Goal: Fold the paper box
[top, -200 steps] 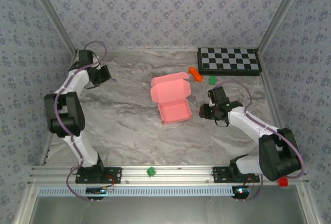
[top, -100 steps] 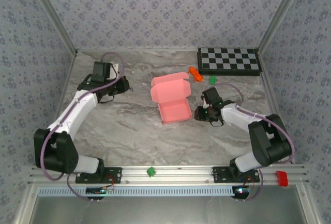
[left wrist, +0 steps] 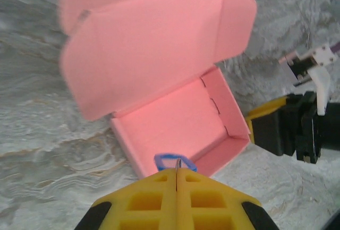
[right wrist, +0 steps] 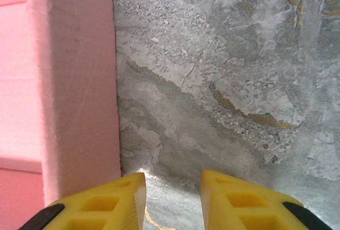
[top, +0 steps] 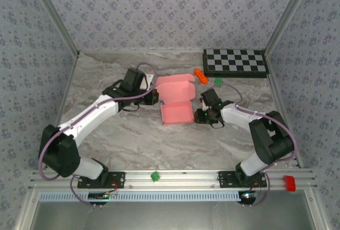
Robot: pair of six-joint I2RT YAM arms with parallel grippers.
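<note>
paper box [top: 177, 112]: mid frame
left gripper [left wrist: 176, 172]: pinched closed, box just above
right gripper [right wrist: 172, 187]: parted, empty, box at left

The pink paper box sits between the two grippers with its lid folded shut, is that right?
No. The paper box sits between the left gripper and the right gripper, but its lid stands open, not folded shut; the left wrist view shows it.
</note>
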